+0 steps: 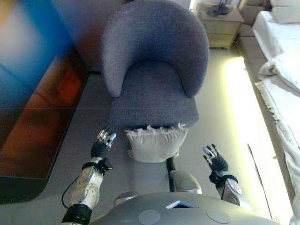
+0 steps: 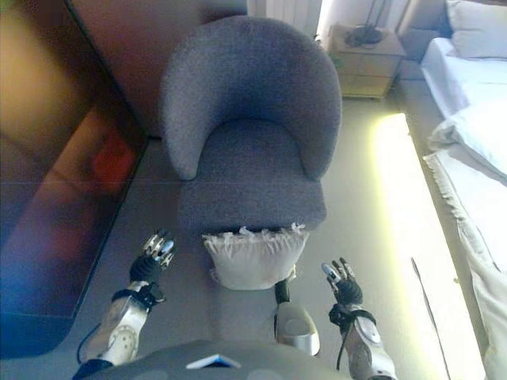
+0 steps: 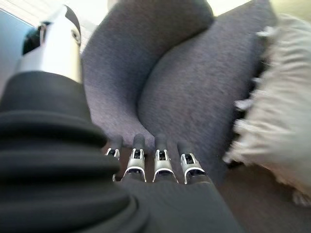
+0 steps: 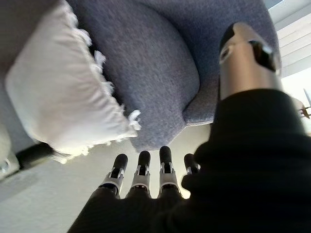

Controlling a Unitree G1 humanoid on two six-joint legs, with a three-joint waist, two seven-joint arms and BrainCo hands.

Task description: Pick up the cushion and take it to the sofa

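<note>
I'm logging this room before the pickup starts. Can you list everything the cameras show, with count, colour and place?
cushion: one, cream with fringed edges, on the floor leaning against the front of the armchair
armchair: one, grey-blue fabric, straight ahead
bedside cabinet: one, light wood, behind the armchair to the right, with a dark object on top
bed: one, white bedding, along the right edge
dark glossy panel: one, reddish-brown reflections, on the left
left hand: one, silver and dark, open, apart from the cushion on its left
right hand: one, open, apart from the cushion on its right
</note>
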